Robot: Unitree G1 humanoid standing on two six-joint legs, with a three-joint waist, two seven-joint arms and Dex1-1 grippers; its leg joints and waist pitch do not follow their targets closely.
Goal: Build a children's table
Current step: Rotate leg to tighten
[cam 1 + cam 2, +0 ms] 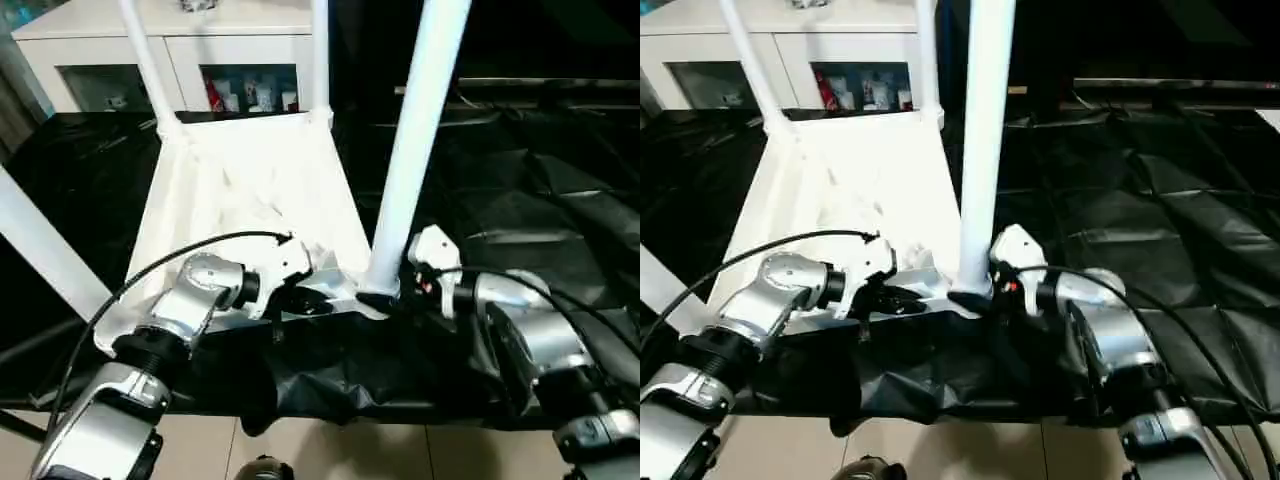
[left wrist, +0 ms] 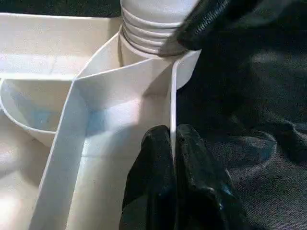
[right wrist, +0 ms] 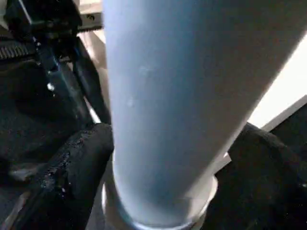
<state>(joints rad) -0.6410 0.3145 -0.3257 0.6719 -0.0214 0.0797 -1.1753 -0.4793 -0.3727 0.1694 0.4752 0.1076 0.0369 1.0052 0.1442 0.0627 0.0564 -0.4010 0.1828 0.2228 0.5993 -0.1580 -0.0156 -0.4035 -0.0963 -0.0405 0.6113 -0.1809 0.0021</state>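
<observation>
The children's table lies upside down: its white ribbed tabletop (image 1: 250, 190) rests on the black cloth. Two legs stand in the far corners (image 1: 145, 60) (image 1: 320, 55), and another leg (image 1: 40, 250) slants at the near left. A thick white leg (image 1: 415, 130) rises from the near right corner socket (image 2: 153, 38). My left gripper (image 2: 173, 143) is shut on the tabletop's thin near rim wall, just beside that socket. My right gripper (image 3: 177, 158) stands open around the base of the near right leg, with one black finger (image 3: 81, 163) on each side.
The black-draped work table (image 1: 540, 180) stretches to the right and ends just in front of my arms, with pale floor (image 1: 400, 455) below. A white cabinet (image 1: 200, 40) with glass doors stands behind. A black cable (image 1: 200, 250) loops over my left forearm.
</observation>
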